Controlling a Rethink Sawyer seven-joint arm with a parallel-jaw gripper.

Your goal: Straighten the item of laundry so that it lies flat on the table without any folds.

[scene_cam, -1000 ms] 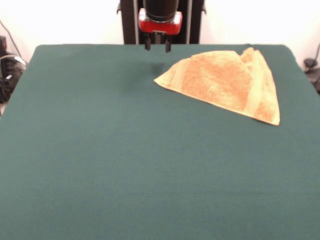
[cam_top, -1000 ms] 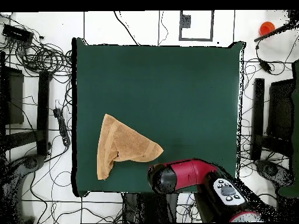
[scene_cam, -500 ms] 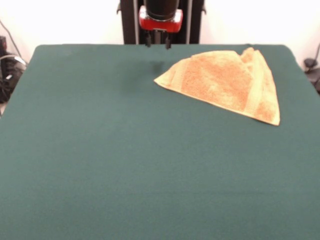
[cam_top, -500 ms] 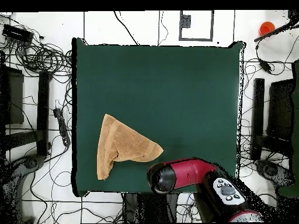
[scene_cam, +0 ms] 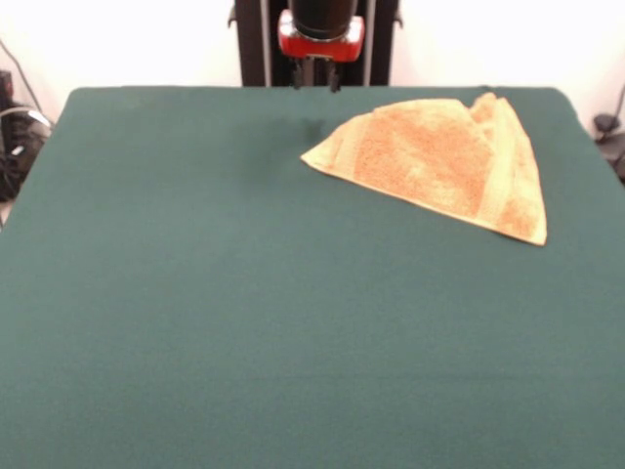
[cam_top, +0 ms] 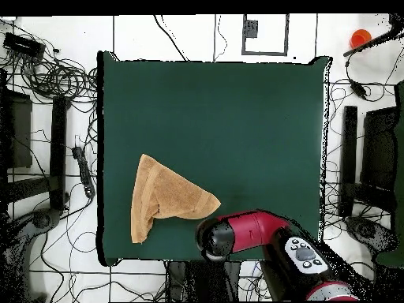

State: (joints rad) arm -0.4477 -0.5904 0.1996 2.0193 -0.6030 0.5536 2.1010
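Observation:
The item of laundry (scene_cam: 439, 161) is a golden-orange terry towel folded over into a rough triangle. It lies at the far right of the green table (scene_cam: 244, 322), one point toward the middle, with a bunched corner at the far edge. In the overhead view the item of laundry (cam_top: 162, 197) sits near the table's (cam_top: 221, 118) lower left. My gripper (scene_cam: 314, 84) hangs open and empty above the far edge, beyond the towel's point and clear of it. From overhead, the red arm (cam_top: 241, 231) covers the fingers.
Cables (cam_top: 55, 75) sprawl over the floor around the table. Black stands (cam_top: 371, 158) flank both sides. A small orange-red object (cam_top: 360, 37) lies off the table at the overhead view's top right.
My gripper has barely moved, still open. The towel has not moved.

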